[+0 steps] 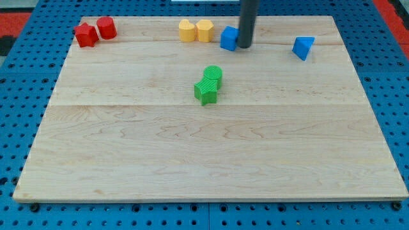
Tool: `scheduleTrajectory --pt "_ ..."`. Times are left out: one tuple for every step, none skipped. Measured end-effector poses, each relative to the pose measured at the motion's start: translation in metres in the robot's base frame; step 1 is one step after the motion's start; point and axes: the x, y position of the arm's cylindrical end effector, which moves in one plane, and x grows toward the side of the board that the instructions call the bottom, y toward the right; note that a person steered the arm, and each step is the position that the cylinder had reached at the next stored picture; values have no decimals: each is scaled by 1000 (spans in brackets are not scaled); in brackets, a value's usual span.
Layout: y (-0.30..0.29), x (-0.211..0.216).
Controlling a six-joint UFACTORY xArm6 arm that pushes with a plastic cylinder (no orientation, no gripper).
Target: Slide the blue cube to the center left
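The blue cube [228, 38] sits near the view's top, just right of centre, on the wooden board [204, 147]. My tip [245, 46] is the lower end of the dark rod and stands right against the cube's right side. It looks to be touching the cube.
Two yellow blocks [195, 30] sit just left of the blue cube. Two red blocks [95, 31] are at the top left corner. A blue triangular block [303, 47] lies at the top right. A green cylinder [213, 75] and a green star-shaped block [206, 91] sit near the centre.
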Motion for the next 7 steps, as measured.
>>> scheduleTrajectory --pt "37 -17" --pt "1 -33" --pt "-58 -32" --pt "-99 0" --pt "-99 18" --pt "-30 28" --pt "-33 52"
